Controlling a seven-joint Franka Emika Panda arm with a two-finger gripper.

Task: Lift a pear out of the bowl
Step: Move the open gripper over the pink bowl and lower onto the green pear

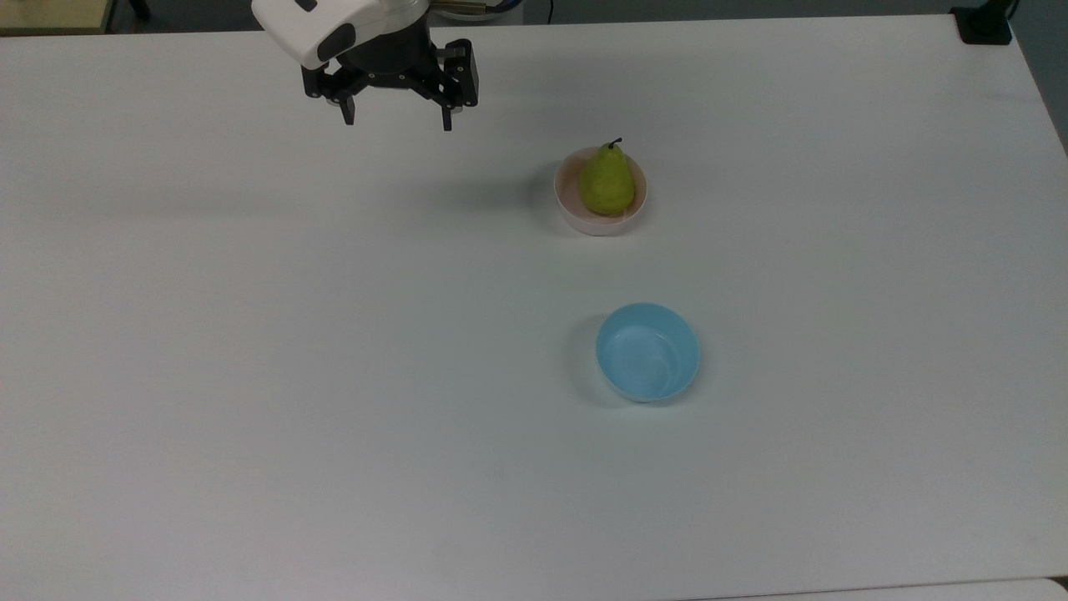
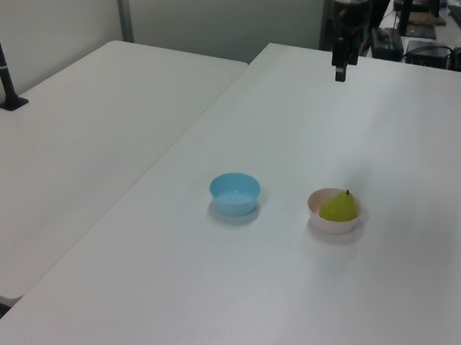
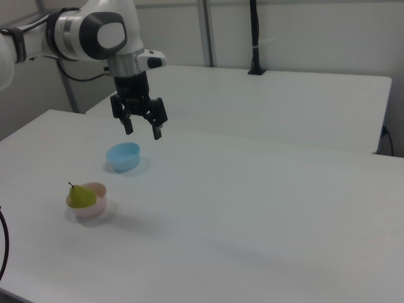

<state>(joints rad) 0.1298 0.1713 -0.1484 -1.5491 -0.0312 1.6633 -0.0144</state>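
A yellow-green pear (image 1: 607, 182) with a short dark stem lies in the pale pink bowl (image 1: 576, 215) on the white table. The same pear (image 3: 81, 196) and pink bowl (image 3: 95, 208) sit at the right view's lower left; the left view has the pear (image 2: 339, 207) and bowl (image 2: 329, 223) right of centre. My gripper (image 1: 397, 122) hangs open above the table, well off to the top view's upper left of the bowl, with nothing between its fingers. It also hovers high in the right view as the gripper (image 3: 143, 133).
An empty light blue bowl (image 1: 647, 351) stands on the table (image 1: 250, 376) a little nearer the top view's bottom than the pink bowl. A second white table (image 2: 83, 121) adjoins in the left view. A black post base (image 1: 984, 25) sits at the far corner.
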